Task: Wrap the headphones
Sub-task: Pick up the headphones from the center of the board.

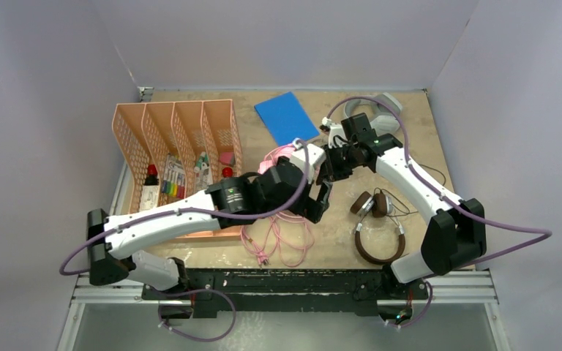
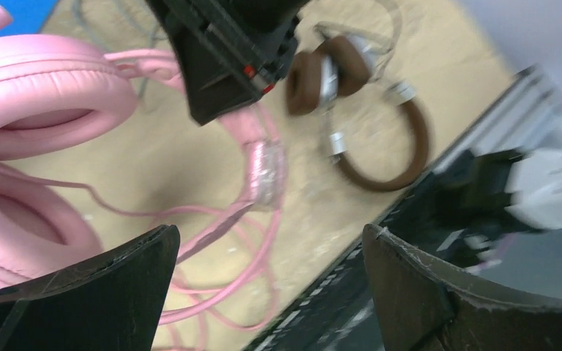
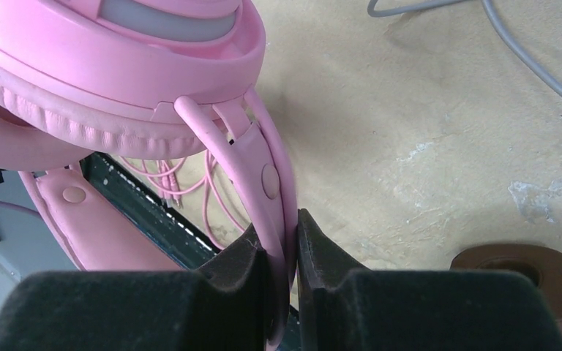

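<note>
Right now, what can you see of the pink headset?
The pink headset is glossy pink plastic with soft padded ear cushions and a padded headband with round studs. The right tool is shut on its thin headband arm and appears to hold it clear of the table. Its pink cable hangs into a loose, unwound heap near the front edge. The left tool is open beside the cushions, not gripping it.

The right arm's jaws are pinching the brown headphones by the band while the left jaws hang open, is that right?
Not quite. The right jaws pinch the band of the pink headphones, not the brown headphones, which lie untouched. The right wrist view shows it. The left jaws do hang open.
</note>
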